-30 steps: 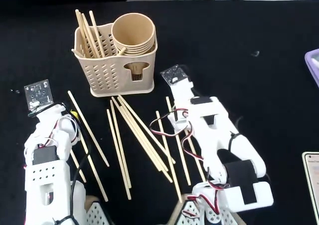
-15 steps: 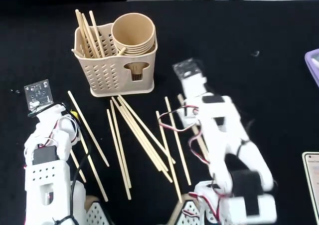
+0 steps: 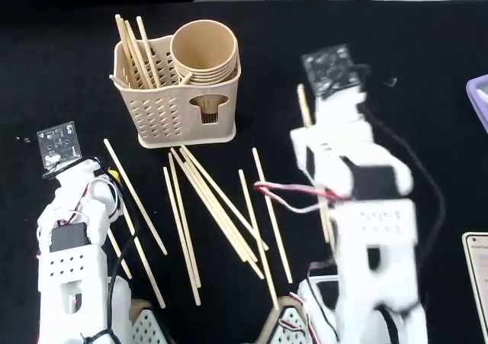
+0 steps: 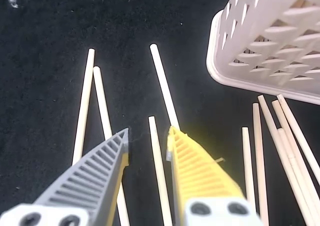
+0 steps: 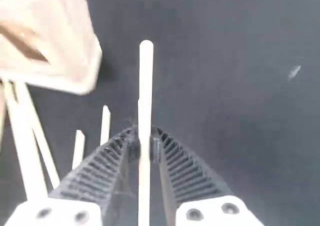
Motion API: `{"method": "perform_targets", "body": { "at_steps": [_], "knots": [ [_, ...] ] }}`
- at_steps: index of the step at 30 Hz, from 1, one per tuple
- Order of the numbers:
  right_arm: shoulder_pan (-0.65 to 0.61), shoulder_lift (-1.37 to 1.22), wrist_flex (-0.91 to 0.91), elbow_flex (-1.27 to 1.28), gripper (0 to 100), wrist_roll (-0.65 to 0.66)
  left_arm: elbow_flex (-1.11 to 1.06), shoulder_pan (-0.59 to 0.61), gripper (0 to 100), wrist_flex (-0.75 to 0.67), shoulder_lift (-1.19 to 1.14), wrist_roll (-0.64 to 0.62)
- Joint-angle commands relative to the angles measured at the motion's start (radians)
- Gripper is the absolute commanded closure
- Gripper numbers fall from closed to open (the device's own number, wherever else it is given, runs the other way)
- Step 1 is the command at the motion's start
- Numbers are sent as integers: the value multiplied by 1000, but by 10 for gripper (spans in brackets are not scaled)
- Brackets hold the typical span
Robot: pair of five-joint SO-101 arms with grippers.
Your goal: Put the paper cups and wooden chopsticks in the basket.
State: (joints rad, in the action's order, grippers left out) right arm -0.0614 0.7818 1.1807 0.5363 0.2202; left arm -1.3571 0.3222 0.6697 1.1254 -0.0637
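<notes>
The left gripper (image 4: 148, 131) hovers low over the table (image 3: 427, 153) with its fingers apart, straddling the end of one loose chopstick (image 4: 158, 171); others lie just beside it. The right gripper (image 5: 144, 136) has its fingers clamped on two wooden chopsticks (image 5: 145, 75), which run lengthwise between them and poke out past the tips. In the high view those held chopsticks hang in the air to the right of the basket (image 3: 179, 119), well apart from it. The remaining loose chopsticks (image 3: 217, 207) are scattered on the table in front of the basket. The stacked paper cups (image 3: 203, 50) and several chopsticks (image 3: 133, 46) already stand inside it.

The grip looks the weak point. The sticks are pinched along their length on a narrow contact, so they could slide or pivot during the swing toward the basket. Their long free ends may also catch the rim, the cups or the sticks that lean out of the basket. The basket looks light, so such a knock could shove or tip it. A stick released too flat would likely bridge the rim and roll off. The trailing ends could also sweep the loose sticks below if the arm drops early.

A second ago the right arm was low among the loose chopsticks, close to the basket's front corner. It has since risen and swung away to the right, carrying the sticks up with it. The left arm (image 3: 72, 245), the basket and its contents have not moved.
</notes>
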Motion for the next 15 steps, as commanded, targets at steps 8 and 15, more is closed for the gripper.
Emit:
{"method": "perform_targets", "body": {
  "at_steps": [8,15],
  "knots": [
    [-446,128,-209,-283,987,-163,13,-16,866,-17,15,2],
    [-560,117,-575,-269,987,-224,13,-16,866,-18,15,2]
  ]
}}
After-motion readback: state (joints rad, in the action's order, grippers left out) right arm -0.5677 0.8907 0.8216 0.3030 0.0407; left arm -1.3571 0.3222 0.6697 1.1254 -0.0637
